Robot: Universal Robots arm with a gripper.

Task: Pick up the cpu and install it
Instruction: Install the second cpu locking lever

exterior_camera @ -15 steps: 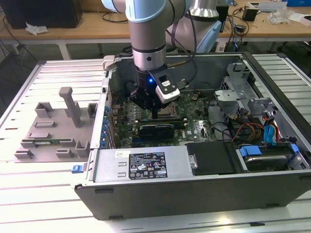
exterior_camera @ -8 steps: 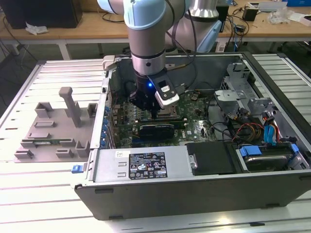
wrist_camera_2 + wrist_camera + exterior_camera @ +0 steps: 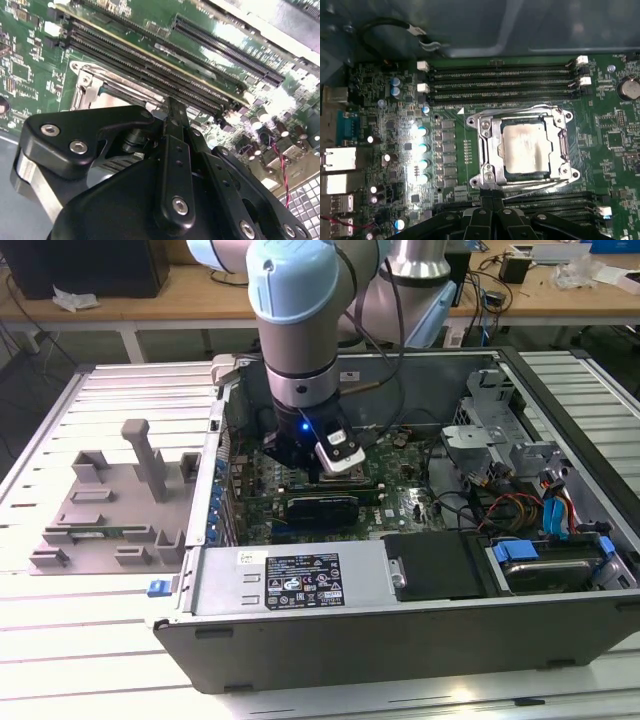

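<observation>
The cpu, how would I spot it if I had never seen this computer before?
Start at the open computer case and look at the green motherboard on its floor. In the first wrist view, a square metal-framed socket sits between two banks of long black memory slots. The cpu is the flat silvery plate inside that frame, smooth and smudged where its neighbours are dark and ridged.

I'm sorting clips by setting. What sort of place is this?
Probably a lab or workshop set up for computer assembly: an open computer case lies on a slatted metal table, a gray parts fixture sits beside it, and benches with cables stand behind.
</observation>
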